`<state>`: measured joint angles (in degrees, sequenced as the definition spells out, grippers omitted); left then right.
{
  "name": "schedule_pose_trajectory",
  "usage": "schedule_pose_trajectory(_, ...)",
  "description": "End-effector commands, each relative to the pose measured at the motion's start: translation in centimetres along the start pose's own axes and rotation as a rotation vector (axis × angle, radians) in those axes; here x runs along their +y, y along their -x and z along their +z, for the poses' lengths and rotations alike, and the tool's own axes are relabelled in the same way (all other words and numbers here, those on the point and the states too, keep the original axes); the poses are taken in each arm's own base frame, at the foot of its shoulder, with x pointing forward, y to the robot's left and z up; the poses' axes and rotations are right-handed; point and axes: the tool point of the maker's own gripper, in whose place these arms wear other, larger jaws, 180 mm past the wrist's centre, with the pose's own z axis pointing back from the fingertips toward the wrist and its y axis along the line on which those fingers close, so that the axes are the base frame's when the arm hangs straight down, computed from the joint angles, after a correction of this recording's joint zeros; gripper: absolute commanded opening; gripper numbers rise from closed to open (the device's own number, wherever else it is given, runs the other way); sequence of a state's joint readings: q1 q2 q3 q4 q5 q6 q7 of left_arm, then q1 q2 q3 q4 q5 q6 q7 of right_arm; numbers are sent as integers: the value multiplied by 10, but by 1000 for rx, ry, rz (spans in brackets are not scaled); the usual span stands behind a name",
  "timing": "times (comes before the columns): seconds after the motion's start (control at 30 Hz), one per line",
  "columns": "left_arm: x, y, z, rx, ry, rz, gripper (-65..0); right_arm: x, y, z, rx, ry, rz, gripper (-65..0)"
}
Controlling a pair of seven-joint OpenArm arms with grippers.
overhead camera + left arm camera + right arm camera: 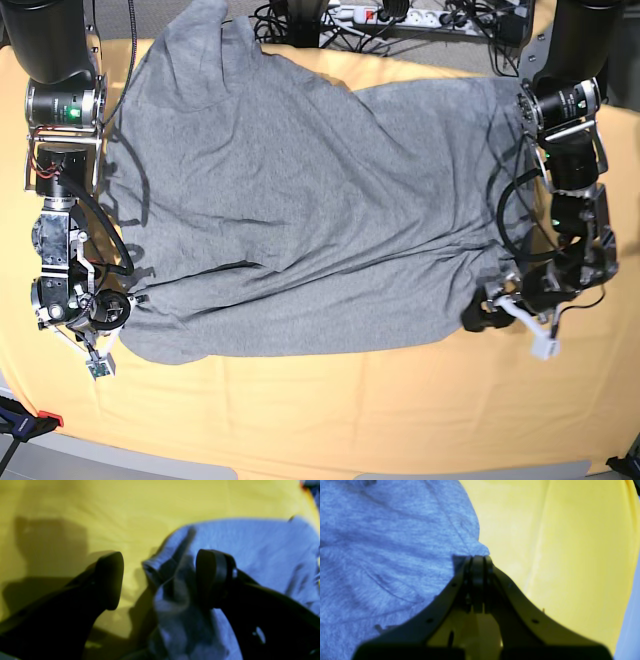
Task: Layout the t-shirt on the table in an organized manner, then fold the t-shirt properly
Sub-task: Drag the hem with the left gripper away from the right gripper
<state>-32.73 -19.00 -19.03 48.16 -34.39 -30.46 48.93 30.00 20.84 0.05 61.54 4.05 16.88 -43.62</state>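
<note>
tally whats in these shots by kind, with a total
t-shirt: 1, grey
table: 1, yellow cloth
grippers: 2, left gripper and right gripper
power strip: 1, at the far edge
total: 5

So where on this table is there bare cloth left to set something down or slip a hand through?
The widest bare stretch of the table is the strip between the t-shirt hem and the near edge. A narrower patch lies outside each arm. The middle and far side are covered by the shirt. Both lower corners are crowded: the right hand is shut on the shirt's edge, the left hand open at it.
</note>
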Motion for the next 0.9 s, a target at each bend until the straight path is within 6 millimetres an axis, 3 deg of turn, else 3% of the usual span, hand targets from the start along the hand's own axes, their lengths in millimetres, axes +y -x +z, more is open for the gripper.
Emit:
schedule_pose_trajectory(0.0, -10, -25, 0, -53, 17, -43, -194, -18, -24, 8, -60, 36, -7, -650)
schedule_pose_trajectory(0.17, -6, -4, -16, -19, -62, -51, -194, -18, -24, 8, -60, 36, -7, -650)
schedule_pose_trajectory(0.3, 6, 16, -17, -3, -116, -28, -194, -18, -24, 8, -60, 37, -7, -650)
schedule_pose_trajectory(0.43, 7, 24, -17, -1, -112, -26, -201, -19, -27, 9, -67, 36, -10, -650)
schedule_pose_trajectory(0.47, 7, 24, -17, -2, -111, -25, -237, -19, -27, 9, -68, 36, -10, -650)
schedule_pose_trajectory(0.5, 7, 23, -17, -3, -110, -25, -312, -19, -27, 9, -69, 36, -10, -650)
schedule_pose_trajectory(0.6, 6, 17, -16, -9, -107, -33, -642, -18, -28, 9, -69, 35, -10, -650)
schedule_pose_trajectory(0.7, -2, 2, -15, -37, -67, -62, -650, -18, -27, 9, -69, 35, -10, -650)
schedule_pose_trajectory(0.87, -38, -41, -12, -129, 86, -144, -650, -14, -28, 9, -71, 13, 13, -650)
